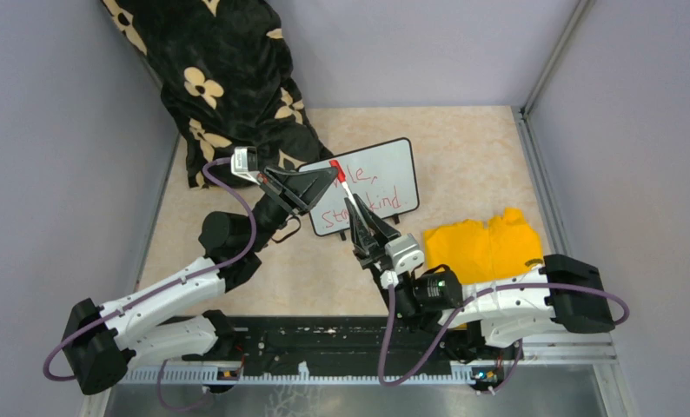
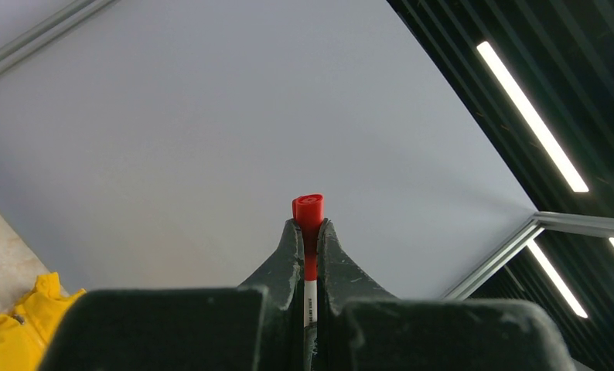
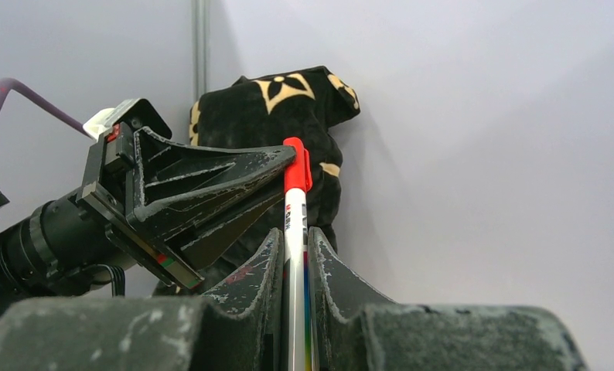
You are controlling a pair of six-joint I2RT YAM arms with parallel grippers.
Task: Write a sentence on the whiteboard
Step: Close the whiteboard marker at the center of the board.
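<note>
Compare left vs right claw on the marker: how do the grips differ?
Left claw pinches the red cap of the marker at its fingertips; right claw clamps the white barrel lower down. Left claw reaches in sideways, across the marker; right claw points along it, with the barrel running up between its fingers. Shared: both are shut on the same marker.

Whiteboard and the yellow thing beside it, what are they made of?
The whiteboard looks like glossy coated board or plastic, since the red writing sits cleanly on it; its thin black frame is probably plastic. The yellow cloth looks like soft matte fabric, judging by its creases.
</note>
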